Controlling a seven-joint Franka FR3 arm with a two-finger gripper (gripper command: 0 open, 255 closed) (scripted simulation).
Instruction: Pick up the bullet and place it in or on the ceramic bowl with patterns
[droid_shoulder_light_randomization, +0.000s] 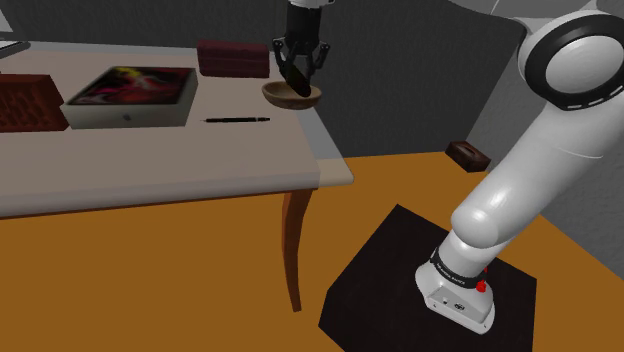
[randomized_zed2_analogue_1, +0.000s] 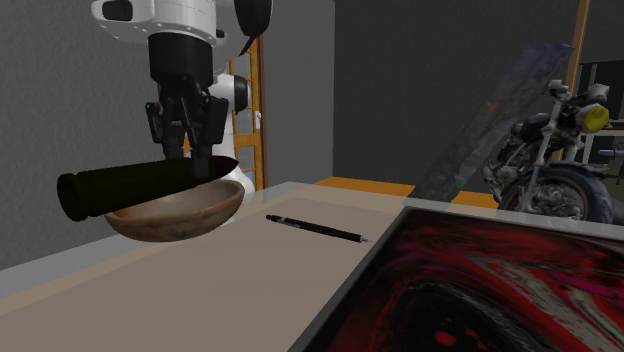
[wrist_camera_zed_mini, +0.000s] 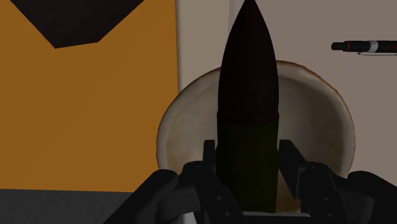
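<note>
Black fingers of the two-finger gripper (randomized_zed2_analogue_1: 190, 158) are seen clamped on either side of the long, dark, pointed bullet (randomized_zed2_analogue_1: 140, 190), which is held level just above the shallow, round, brown-and-cream bowl (randomized_zed2_analogue_1: 180, 222) at the corner of the pale table (droid_shoulder_light_randomization: 150, 165). Whether the bullet touches the bowl's rim cannot be told.

In the wrist view the gripper (wrist_camera_zed_mini: 248, 156) is closed on the straight casing just behind the taper of the bullet (wrist_camera_zed_mini: 248, 95), with the tip pointing away over the bowl (wrist_camera_zed_mini: 318, 108). In the second exterior view the blunt end is seen reaching past the rim, so the hold is judged to be off-centre, toward the nose.

The bullet is judged to be stiff, smooth and fairly heavy for its width. A round casing may be expected to roll or swivel between flat pads, and the tapered nose would offer no hold. The parallel-sided casing is judged the right place to be gripped, nearer the middle if balance is wanted. A low, gentle release is called for, since the bowl may chip and the bullet is longer than the bowl is wide.

A thin black pen (droid_shoulder_light_randomization: 238, 120) lies near the bowl.
</note>
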